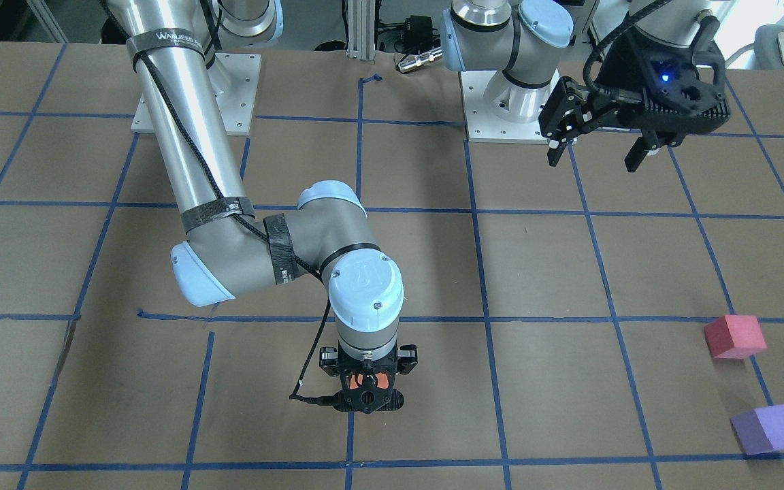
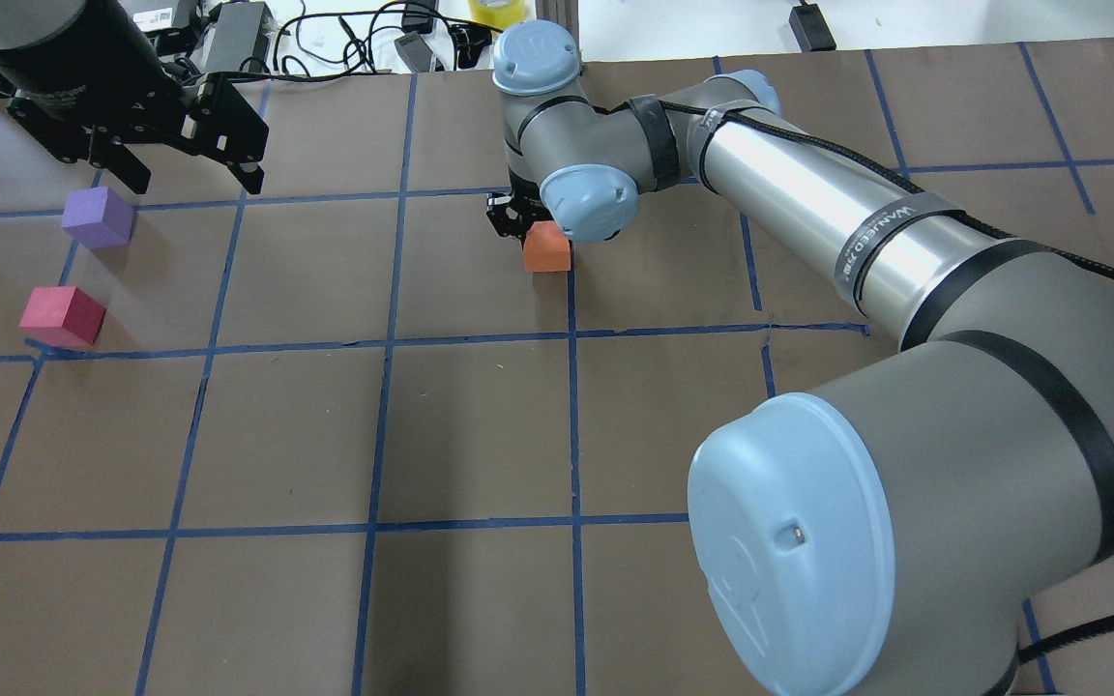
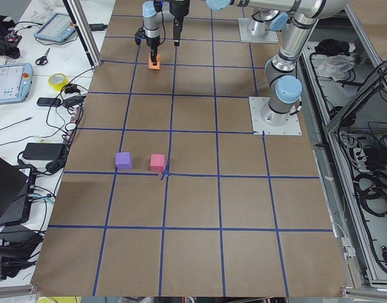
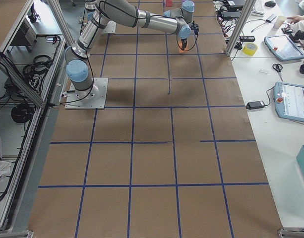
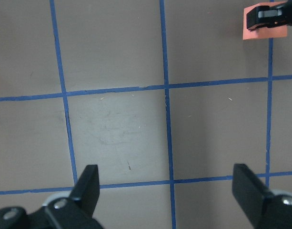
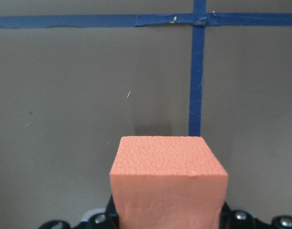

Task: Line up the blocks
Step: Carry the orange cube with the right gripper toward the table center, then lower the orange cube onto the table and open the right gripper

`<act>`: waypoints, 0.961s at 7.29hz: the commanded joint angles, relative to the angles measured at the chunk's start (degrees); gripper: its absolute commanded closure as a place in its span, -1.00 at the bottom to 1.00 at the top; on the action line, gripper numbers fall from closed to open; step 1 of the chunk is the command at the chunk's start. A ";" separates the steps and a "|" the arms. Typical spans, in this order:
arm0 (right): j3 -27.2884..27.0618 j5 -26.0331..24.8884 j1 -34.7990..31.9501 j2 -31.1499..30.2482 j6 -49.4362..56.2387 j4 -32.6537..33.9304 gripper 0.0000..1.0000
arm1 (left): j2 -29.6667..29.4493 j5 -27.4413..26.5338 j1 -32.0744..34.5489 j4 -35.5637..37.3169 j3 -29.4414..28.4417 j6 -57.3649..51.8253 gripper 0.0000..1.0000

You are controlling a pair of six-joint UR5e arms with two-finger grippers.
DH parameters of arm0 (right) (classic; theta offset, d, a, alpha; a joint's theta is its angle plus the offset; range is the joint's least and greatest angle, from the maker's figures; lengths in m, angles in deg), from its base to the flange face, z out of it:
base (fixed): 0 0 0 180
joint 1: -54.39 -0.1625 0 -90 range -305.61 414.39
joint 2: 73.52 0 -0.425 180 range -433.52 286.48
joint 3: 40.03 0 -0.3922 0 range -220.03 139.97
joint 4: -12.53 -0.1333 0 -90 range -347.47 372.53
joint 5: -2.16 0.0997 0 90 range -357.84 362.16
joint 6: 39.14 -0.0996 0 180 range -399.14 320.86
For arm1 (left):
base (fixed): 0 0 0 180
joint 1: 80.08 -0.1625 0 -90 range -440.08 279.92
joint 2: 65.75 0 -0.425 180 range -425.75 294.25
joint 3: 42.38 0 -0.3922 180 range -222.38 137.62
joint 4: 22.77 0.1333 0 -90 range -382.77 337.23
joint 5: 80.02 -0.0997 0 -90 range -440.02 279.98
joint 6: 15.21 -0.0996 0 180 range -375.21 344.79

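The right arm (image 2: 808,193) reaches far out over the bench (image 2: 480,435). The right jaws sit down over the orange block (image 2: 547,249), one on each side of it. They look closed on the block, but the tips are mostly hidden, so this is a best guess. The block is low, on the bench or just above it; the pictures do not make that clear. The other two blocks are well apart from it, over on the robot's left side. The purple block (image 2: 98,217) and the red-pink block (image 2: 62,316) lie near each other, not touching, with the purple one farther from the robot. The left jaws hang high in the air on that same side, wide open, with nothing in them. What matters most is which way the pair lies from the orange block: across the bench to the robot's left. The orange block likely has to go that way to join them, or they have to come to it. The left arm (image 1: 501,41) is on the pair's side, and only the right arm is at the orange one.
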 commanded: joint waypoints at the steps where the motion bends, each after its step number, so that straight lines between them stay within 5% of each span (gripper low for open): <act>1: -0.14 -0.09 0.08 0.10 0.21 -0.37 0.15 | -0.17 -0.09 0.09 0.00 0.00 -0.03 -1.00; 7: -0.32 1.06 -0.01 0.18 0.29 -0.02 -0.01 | -2.02 0.53 -0.09 0.53 -0.35 0.15 -1.00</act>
